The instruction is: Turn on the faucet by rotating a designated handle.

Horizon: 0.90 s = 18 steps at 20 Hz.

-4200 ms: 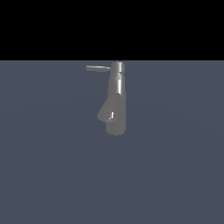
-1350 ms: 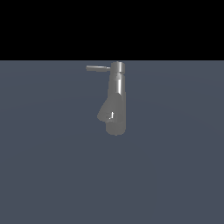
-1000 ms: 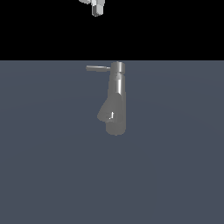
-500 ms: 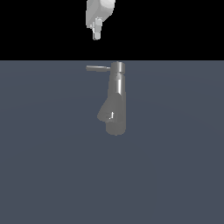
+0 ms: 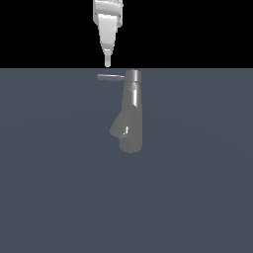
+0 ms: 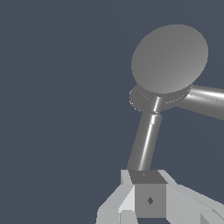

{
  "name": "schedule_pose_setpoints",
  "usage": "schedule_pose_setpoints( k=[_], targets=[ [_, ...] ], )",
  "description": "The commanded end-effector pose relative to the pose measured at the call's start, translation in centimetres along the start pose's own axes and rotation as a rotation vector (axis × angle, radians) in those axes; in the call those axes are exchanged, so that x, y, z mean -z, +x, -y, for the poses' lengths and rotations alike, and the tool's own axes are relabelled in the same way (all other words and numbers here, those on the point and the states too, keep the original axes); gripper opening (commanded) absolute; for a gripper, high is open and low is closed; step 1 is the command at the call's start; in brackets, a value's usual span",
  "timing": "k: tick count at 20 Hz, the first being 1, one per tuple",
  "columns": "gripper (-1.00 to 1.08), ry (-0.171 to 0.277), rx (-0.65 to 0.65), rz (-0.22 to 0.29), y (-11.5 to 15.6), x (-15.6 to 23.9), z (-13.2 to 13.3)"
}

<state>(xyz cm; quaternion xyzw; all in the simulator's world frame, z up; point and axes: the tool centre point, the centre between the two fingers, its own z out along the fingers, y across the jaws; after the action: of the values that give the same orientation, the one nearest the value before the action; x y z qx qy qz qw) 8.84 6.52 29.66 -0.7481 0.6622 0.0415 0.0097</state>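
Note:
The faucet [image 5: 132, 113] is a grey metal column with a thick angled spout, standing mid-scene in the exterior view. The handle [image 5: 110, 77], a thin rod, sticks out from the top cap toward the exterior view's left. My white gripper [image 5: 107, 63] hangs straight down just above the handle's outer end, with a small gap to it. Its fingers look pressed together with nothing between them. In the wrist view the round cap [image 6: 169, 59] and the handle [image 6: 145, 142] lie below my gripper [image 6: 146, 192], and the rod's end sits right at the fingertips.
A flat dark grey-blue floor [image 5: 59, 188] spreads around the faucet. The spout [image 6: 205, 101] runs off sideways from under the cap in the wrist view.
My gripper came into the exterior view from the top and moved down toward the handle's outer end. The faucet and handle have not moved.

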Motion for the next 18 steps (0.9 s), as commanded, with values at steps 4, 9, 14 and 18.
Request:
schedule_pose_setpoints(
  k=[4,9,14,18],
  targets=[
    [-1.0,-0.005,-0.112,-0.01,-0.2,-3.0,2.0],
    [-1.0,-0.008,-0.177,-0.016,-0.3,-4.9,3.1],
    [-1.0,-0.009,-0.211,-0.02,-0.4,-5.9,3.6],
    [-1.0,-0.009,-0.216,-0.021,-0.4,-6.0,3.7]
  ],
)
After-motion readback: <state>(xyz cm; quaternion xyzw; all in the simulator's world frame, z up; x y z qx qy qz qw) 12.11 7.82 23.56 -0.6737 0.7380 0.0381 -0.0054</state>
